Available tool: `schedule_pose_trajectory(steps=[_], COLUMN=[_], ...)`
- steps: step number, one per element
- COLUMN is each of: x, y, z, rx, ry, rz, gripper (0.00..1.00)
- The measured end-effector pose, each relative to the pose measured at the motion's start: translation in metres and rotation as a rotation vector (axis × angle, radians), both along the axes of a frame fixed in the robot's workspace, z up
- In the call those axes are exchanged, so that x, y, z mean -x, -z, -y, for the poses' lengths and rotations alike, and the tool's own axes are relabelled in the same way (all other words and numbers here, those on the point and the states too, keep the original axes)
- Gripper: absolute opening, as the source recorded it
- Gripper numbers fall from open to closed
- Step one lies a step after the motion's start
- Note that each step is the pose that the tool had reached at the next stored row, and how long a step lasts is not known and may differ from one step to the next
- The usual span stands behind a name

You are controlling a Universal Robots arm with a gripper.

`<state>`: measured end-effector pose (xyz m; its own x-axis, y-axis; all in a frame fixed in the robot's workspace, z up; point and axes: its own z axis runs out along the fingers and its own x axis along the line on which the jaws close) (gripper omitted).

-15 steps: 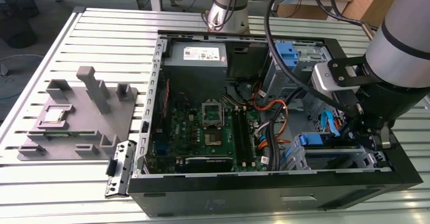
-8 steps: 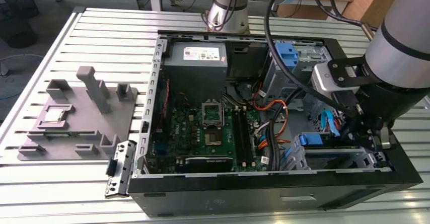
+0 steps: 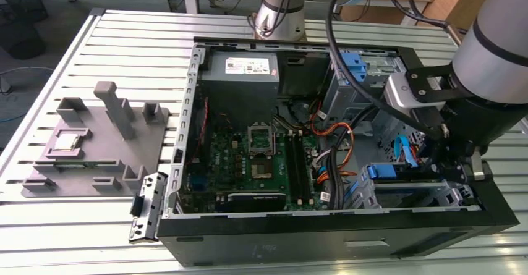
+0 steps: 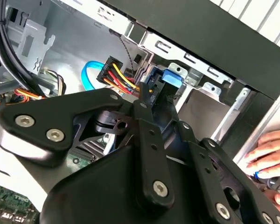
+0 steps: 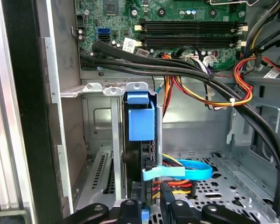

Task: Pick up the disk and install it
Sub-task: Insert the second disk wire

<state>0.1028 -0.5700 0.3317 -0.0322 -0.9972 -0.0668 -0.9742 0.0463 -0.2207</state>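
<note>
Slatted table [image 3: 123, 46], one disk [image 5: 141, 122] seated

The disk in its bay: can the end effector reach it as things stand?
Probably yes: the end effector hangs right at the disk, and the open case leaves the way free.

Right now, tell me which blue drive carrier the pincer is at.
The blue carrier low in the bay at the case's front, on the exterior view's right, right beside the pincer. The other blue carrier sits farther back, near the power supply.
</note>
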Motion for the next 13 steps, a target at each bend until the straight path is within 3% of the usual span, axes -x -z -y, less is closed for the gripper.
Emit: schedule_pose_trajectory(steps=[7,12,13], x=[0.0000,0.0000,-0.0001], y=[-0.0226,-0.0231,-0.0231], z=[0.0000,0.0000,0.0000], rx=[-0.0004,-0.0007,-0.0005], ry=[0.000,0.000,0.000], rz=[0.0000,-0.0003,-0.0112], gripper=[0.30,0.30,0.30])
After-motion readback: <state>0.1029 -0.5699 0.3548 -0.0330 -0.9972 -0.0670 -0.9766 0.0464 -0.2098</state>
